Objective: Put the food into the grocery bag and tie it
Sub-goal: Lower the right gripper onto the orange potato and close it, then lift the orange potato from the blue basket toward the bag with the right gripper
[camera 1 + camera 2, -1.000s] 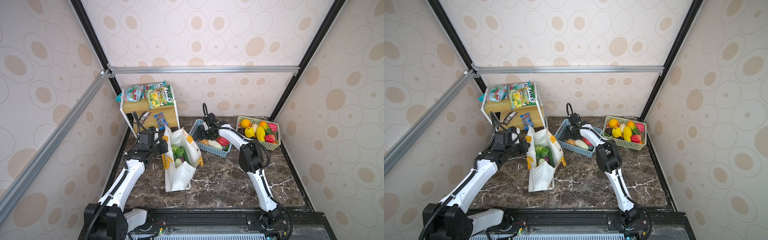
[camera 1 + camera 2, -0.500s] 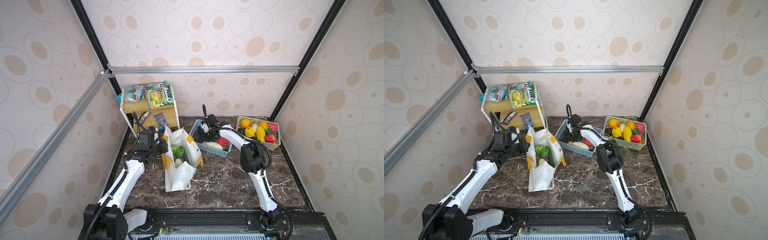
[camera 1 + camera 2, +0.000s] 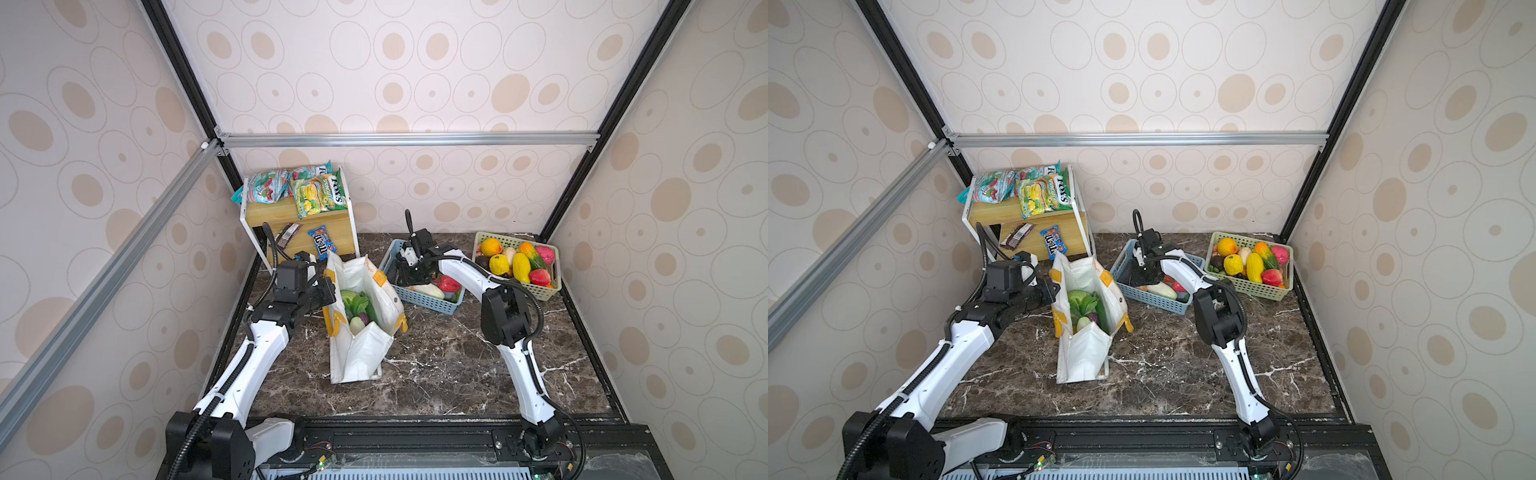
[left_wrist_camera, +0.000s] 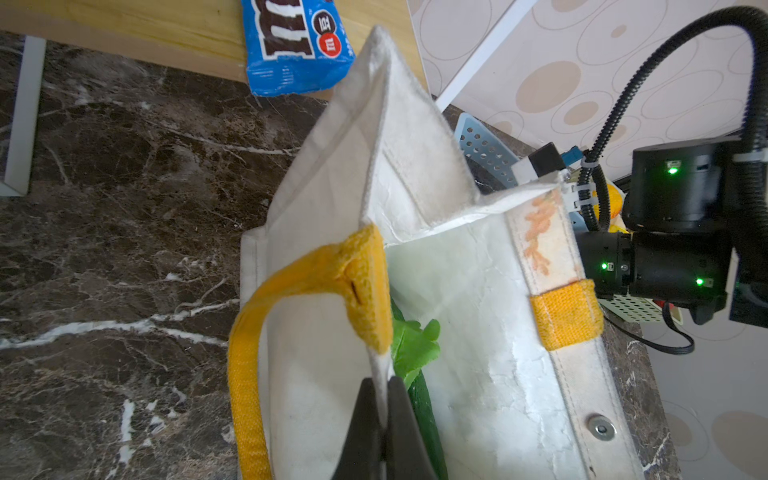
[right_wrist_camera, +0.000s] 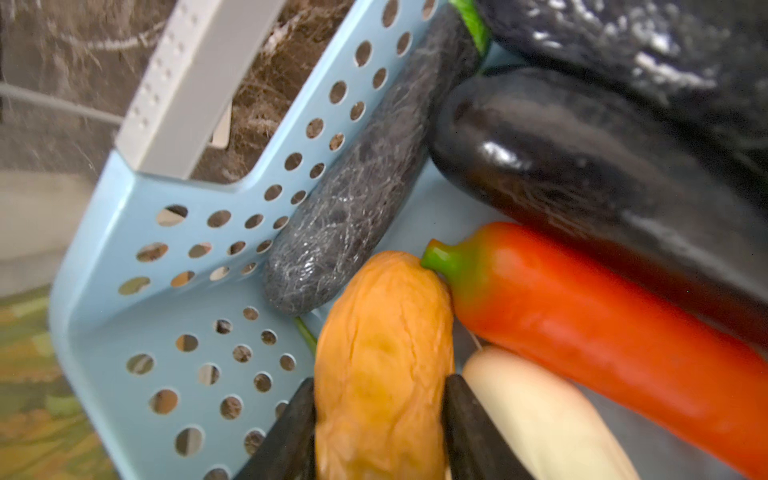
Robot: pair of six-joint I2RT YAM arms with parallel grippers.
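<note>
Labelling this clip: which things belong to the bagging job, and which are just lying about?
Job: bag, rim pinched by the left gripper; orange vegetable in the right gripper; other vegetables; fruit; M&M's packet.
Lying about: blue basket; green basket; shelf.

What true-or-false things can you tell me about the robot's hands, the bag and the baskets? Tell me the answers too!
1. The left gripper pinches the rim of the grocery bag. True.
2. The right gripper holds nothing. False: its fingers clasp the orange-brown vegetable from both sides.
3. The grocery bag is empty. False: green leafy vegetables lie inside it.
4. In both top views, the blue basket stands between the grocery bag and the green basket. True.
5. The M&M's packet is already in the bag. False: it is on the wooden shelf.
</note>
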